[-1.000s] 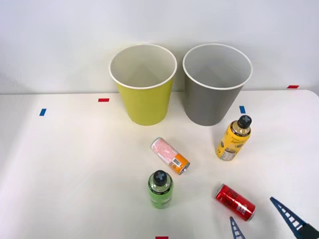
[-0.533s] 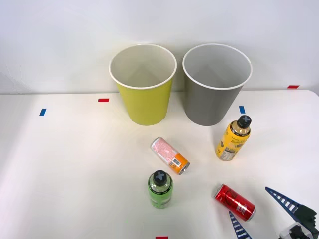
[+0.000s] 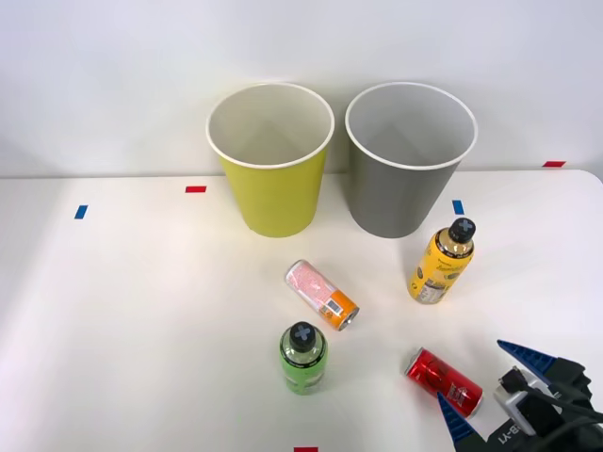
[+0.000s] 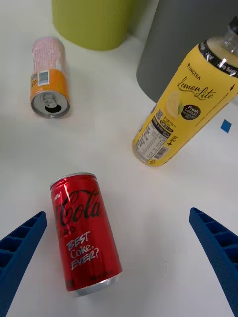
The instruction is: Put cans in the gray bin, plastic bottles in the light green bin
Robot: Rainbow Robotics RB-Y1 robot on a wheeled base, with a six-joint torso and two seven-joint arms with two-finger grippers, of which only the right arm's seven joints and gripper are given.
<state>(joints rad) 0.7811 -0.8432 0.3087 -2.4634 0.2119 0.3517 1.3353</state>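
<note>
A glossy red can [image 3: 443, 380] [image 4: 84, 232] lies on its side at the table's front right. My right gripper [image 3: 490, 386] [image 4: 119, 262] hovers open just to its right, and one blue finger [image 3: 458, 422] reaches past the can's near end. A pink-white can [image 3: 322, 295] [image 4: 48, 76] with an orange band lies on its side at mid-table. The yellow-orange bottle [image 3: 440, 262] [image 4: 186, 106] and the green bottle [image 3: 302, 358] stand upright with black caps. The light green bin [image 3: 271, 160] [image 4: 94, 20] and gray bin [image 3: 408, 160] [image 4: 173, 49] stand side by side at the back.
Small red and blue tape marks dot the white table, among them a blue mark [image 3: 458, 207] beside the gray bin and a red mark [image 3: 305, 449] at the front edge. A white wall rises behind the bins.
My right gripper has come further in from the lower right, toward the red can. The cans, bottles and bins have not moved.
</note>
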